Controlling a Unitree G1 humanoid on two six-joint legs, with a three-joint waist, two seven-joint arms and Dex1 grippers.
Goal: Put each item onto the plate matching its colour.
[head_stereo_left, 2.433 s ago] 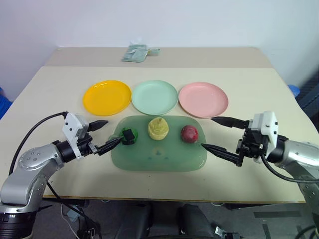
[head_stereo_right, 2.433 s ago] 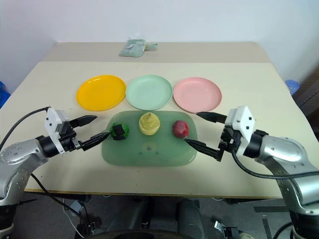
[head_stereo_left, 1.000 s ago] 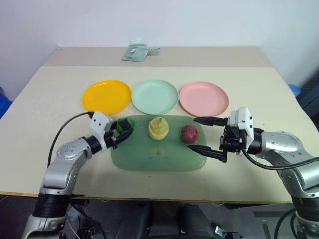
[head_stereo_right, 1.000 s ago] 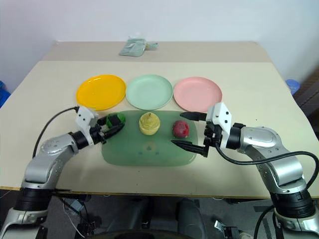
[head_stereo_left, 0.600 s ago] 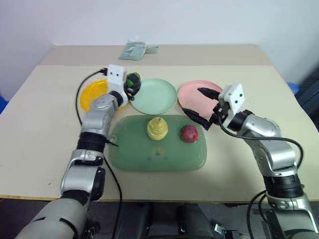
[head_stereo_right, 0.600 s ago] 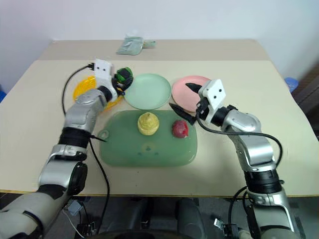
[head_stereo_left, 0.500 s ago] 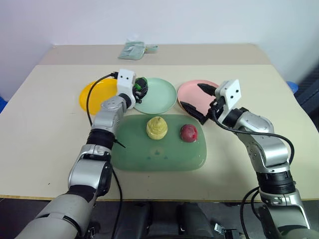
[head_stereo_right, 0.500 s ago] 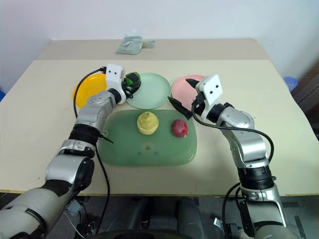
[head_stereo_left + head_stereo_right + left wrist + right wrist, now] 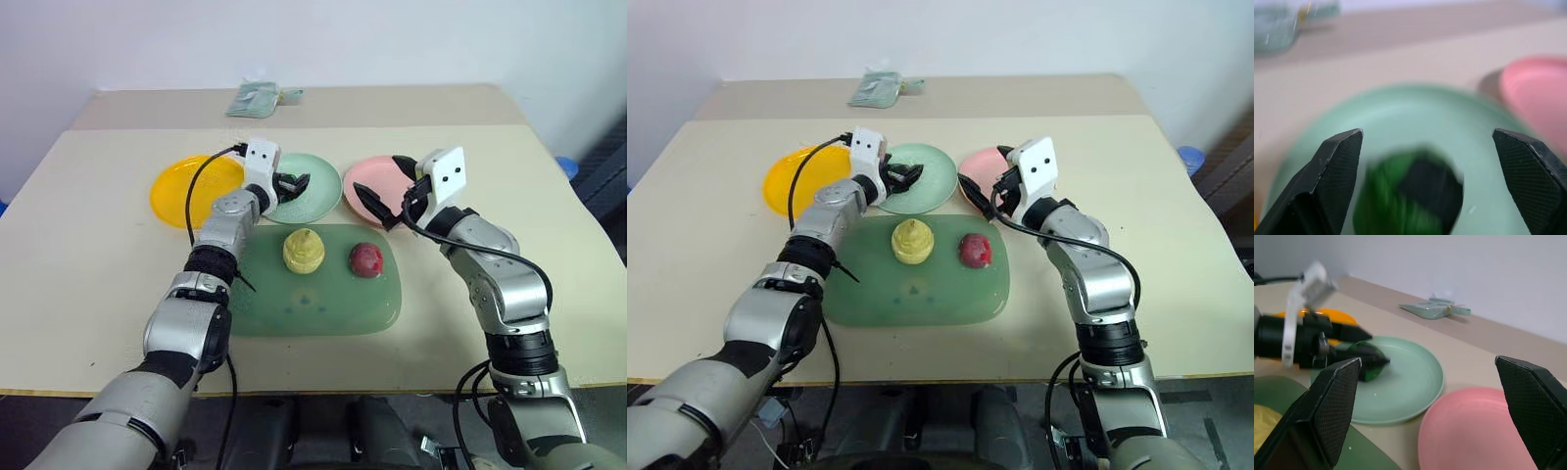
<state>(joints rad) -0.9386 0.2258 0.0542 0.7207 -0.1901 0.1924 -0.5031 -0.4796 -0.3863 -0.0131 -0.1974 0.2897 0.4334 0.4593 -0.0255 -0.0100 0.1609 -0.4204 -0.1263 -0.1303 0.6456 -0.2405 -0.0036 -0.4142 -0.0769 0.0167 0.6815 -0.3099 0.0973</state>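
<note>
The left wrist view shows the left claw point(image 9: 1425, 161) spread wide over the mint green plate point(image 9: 315, 196), a blurred green-and-black item point(image 9: 1410, 196) free between its fingers, while the right wrist view shows that item lying on the plate's left part, its long axis running across the plate. The right claw point(image 9: 384, 186) stands wide open and empty above the pink plate point(image 9: 367, 174). On the bench point(image 9: 98, 255), the orange-yellow plate point(image 9: 176, 191) is bare, a yellow item point(image 9: 303, 251) and a red item point(image 9: 366, 259) sit on the green tray point(image 9: 323, 308), and a pale green packet point(image 9: 253, 99) lies at the far edge.
</note>
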